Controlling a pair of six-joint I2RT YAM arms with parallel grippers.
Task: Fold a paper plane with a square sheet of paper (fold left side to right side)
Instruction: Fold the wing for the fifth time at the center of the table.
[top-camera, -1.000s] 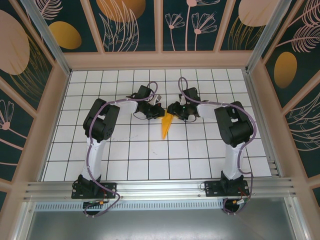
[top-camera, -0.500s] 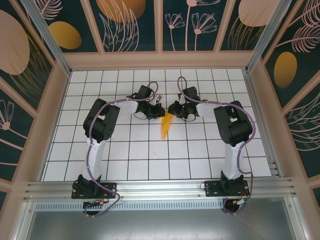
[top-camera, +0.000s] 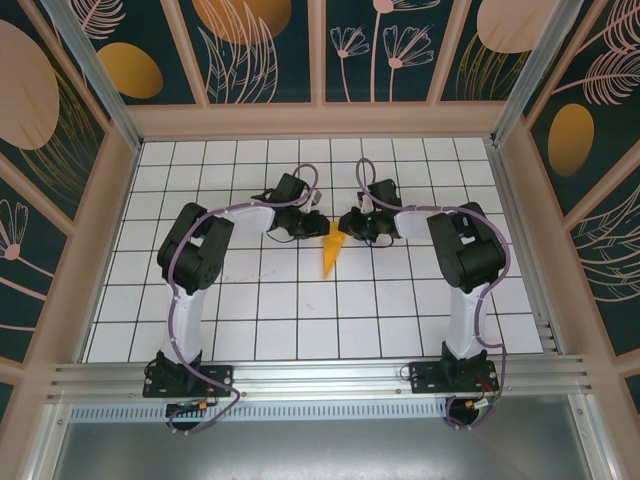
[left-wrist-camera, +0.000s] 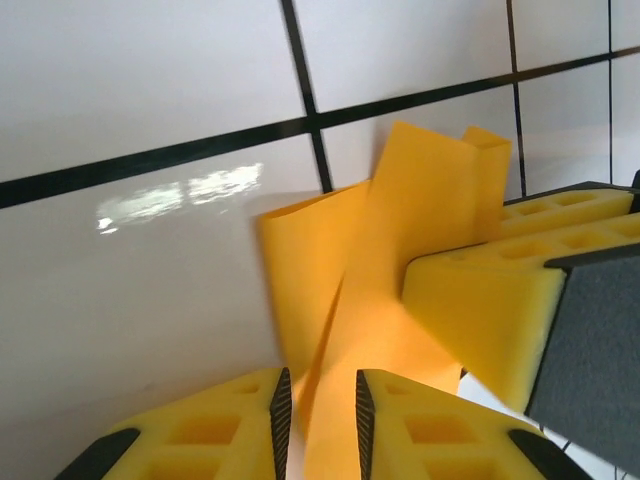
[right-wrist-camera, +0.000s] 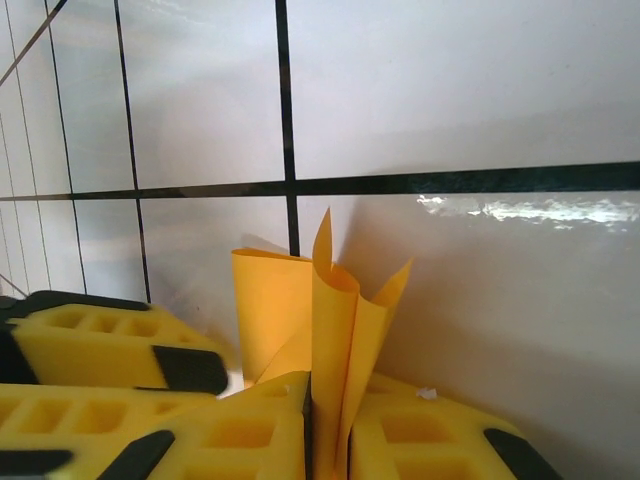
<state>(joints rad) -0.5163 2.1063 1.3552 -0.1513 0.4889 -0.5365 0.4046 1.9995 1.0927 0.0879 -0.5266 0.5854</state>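
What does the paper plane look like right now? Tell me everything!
The paper plane is thin orange-yellow paper folded into a narrow dart, its layers fanning apart at the wide end. The right gripper pinches that end over the white grid table, while the left gripper is open; its point faces the arm bases.

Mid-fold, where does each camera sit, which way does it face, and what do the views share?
Top external: above and behind, looking down at the table; the left arm and right arm show.
Left wrist: on the left gripper, facing the table; its fingers are apart over the paper plane.
Right wrist: on the right gripper, facing the table; its fingers pinch the paper plane.
Shared: the paper plane.
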